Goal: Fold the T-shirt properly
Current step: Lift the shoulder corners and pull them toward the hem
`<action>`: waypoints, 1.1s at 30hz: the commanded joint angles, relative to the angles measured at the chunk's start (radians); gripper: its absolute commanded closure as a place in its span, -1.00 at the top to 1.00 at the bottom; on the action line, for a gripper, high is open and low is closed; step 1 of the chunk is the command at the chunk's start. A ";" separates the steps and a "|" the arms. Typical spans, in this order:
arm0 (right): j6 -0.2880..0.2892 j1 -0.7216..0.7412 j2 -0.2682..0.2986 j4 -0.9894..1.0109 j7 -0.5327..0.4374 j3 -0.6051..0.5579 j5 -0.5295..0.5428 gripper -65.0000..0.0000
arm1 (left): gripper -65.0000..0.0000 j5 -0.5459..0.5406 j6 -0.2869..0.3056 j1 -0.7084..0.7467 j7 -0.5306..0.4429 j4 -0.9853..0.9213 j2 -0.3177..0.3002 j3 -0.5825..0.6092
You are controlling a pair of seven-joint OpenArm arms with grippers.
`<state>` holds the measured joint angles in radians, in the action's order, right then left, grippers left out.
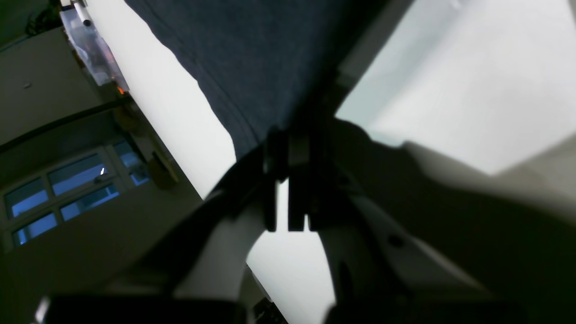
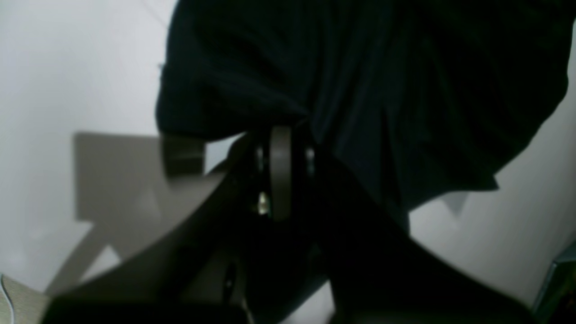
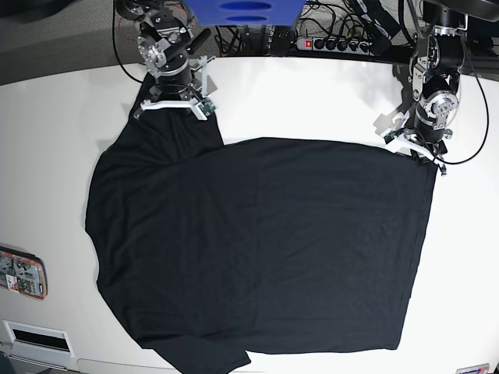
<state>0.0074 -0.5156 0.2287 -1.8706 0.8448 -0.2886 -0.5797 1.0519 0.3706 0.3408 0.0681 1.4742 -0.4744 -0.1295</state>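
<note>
Both arms (image 3: 167, 48) black with silver round joints; white end effector (image 3: 419, 147) brackets; black cables trail behind bases.

Left gripper (image 1: 288, 148) at frame centre, dark jaws drawn together, pinching edge of T-shirt (image 1: 252, 58). Dark cloth spreads from jaws toward top of frame, stitched hem running along its left border. White table (image 1: 472, 81) on both sides of cloth. Window (image 1: 63, 193) with blue panes lower left. Clear plastic part (image 1: 92, 47) upper left, at table edge.
</note>
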 commanded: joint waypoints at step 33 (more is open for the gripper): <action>0.073 0.220 0.007 -0.053 0.006 0.173 -0.004 -1.00 | -1.00 0.001 0.018 -0.208 -0.003 0.073 0.092 -0.089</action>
<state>0.0921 -0.3172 0.2321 -1.9038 0.8776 -0.1204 -0.5747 1.0519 0.4049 0.1417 0.0677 1.5291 -0.3687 -0.2119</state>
